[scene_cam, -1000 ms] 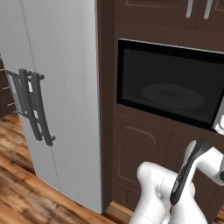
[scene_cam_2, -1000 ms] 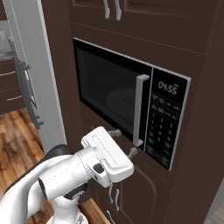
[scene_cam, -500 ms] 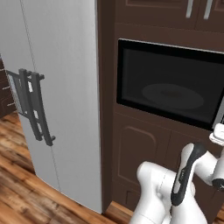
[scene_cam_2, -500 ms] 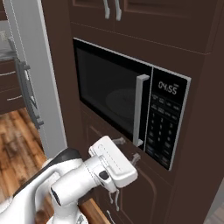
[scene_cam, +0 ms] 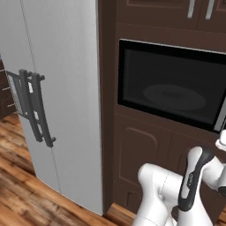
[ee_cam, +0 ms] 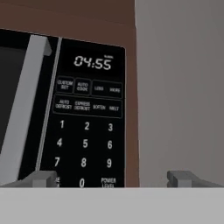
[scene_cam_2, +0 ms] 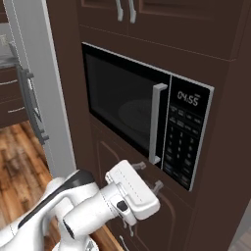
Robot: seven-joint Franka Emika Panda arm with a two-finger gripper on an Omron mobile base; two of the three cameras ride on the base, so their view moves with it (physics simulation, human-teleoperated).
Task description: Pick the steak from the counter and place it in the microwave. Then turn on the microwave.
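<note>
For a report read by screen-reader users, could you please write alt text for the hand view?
Close-up of the microwave keypad: black panel, clock reading 04:55, function buttons and number keys, with the grey door handle at left. The open pincer faces the panel, fingertips apart at the bottom; brown cabinet trim and a grey wall lie to the right.

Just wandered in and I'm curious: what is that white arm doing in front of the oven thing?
The white arm holds its end effector open and empty just below the built-in microwave, whose door is shut. The hand view looks at the keypad and a display reading 04:55. Nothing is being touched right now; it may be lining up to press a button.
</note>
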